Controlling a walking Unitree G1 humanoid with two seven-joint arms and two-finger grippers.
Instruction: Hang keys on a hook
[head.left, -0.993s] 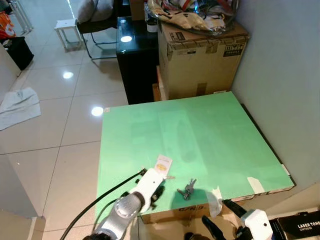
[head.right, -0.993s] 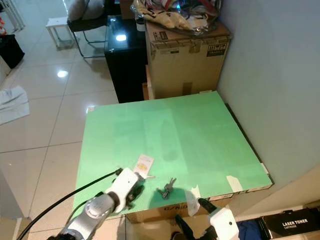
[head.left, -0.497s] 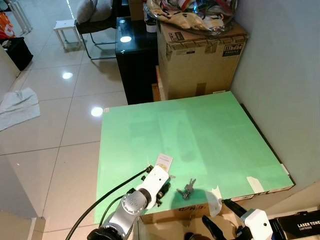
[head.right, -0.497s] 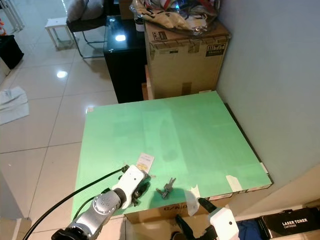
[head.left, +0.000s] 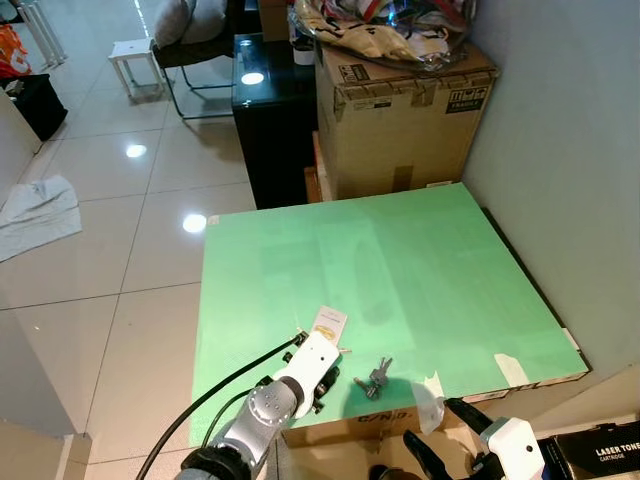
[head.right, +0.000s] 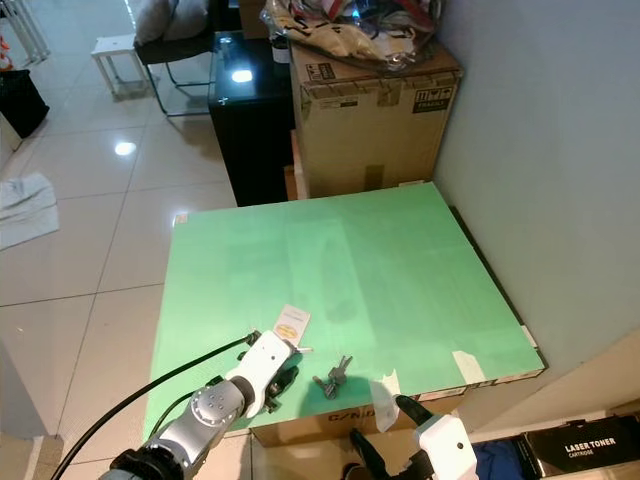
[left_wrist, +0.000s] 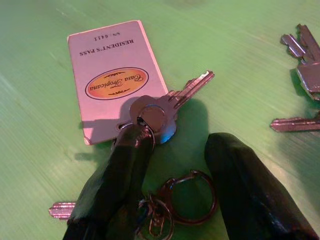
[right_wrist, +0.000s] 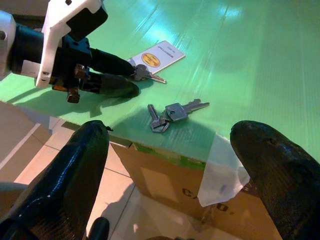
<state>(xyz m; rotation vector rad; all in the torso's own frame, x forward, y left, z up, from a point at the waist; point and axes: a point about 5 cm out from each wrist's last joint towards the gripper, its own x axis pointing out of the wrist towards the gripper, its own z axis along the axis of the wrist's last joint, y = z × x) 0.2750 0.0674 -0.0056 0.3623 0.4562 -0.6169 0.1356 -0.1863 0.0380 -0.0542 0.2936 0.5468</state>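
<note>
A green board (head.left: 400, 270) lay flat over a cardboard box (head.left: 350, 425), beside a grey wall (head.left: 570, 140), with a bigger carton (head.left: 400, 110) behind it. My left gripper (left_wrist: 172, 162) was down at the board's near edge with its fingers (left_wrist: 125, 170) apart, one tip touching the head of a key (left_wrist: 160, 112). That key lay partly on a white resident's pass card (left_wrist: 112, 80), and a key ring (left_wrist: 187, 200) sat between my fingers. A second bunch of keys (head.left: 373, 378) lay just beside it, untouched. My right gripper (right_wrist: 170, 165) hung below the board's edge, its fingers wide apart and holding nothing.
</note>
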